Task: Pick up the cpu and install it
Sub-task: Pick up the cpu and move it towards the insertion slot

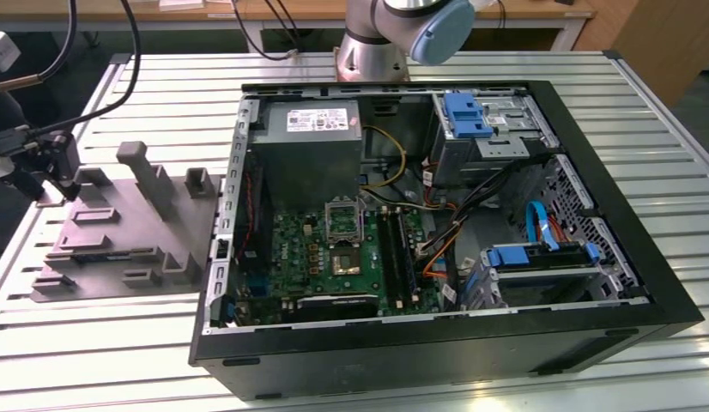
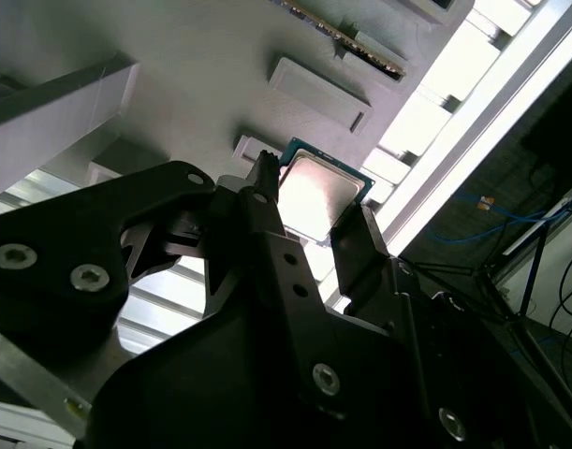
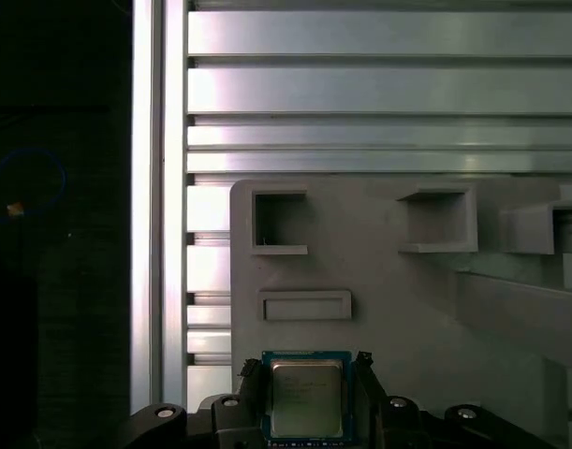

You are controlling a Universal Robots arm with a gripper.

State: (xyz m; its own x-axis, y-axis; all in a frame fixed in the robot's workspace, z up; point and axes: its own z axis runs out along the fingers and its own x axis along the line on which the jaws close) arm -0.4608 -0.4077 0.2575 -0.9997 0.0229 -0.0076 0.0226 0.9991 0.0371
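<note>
Gripper (image 3: 306, 367) fingers (image 2: 351, 245) are pressed against two opposite edges of the cpu (image 3: 306, 398), pinching it w/ the dull metal top toward both wrist cams. The lower part of the chip is cut off in the first wrist view, and finger bodies cover one corner in the second wrist view. The cpu sits over the grey fixture (image 3: 360, 281), just beside a shallow rectangular recess (whether it touches the fixture surface or hangs clear cannot be told). Beyond the fixture lies the slatted aluminium table (image 3: 360, 84). In the exterior view the gripper is a dark, hard-to-read shape at the fixture's corner, on that view's left. Well apart, toward that view's right, stands the open PC case (image 1: 446, 352) w/ motherboard (image 1: 331, 249) exposed.
</note>
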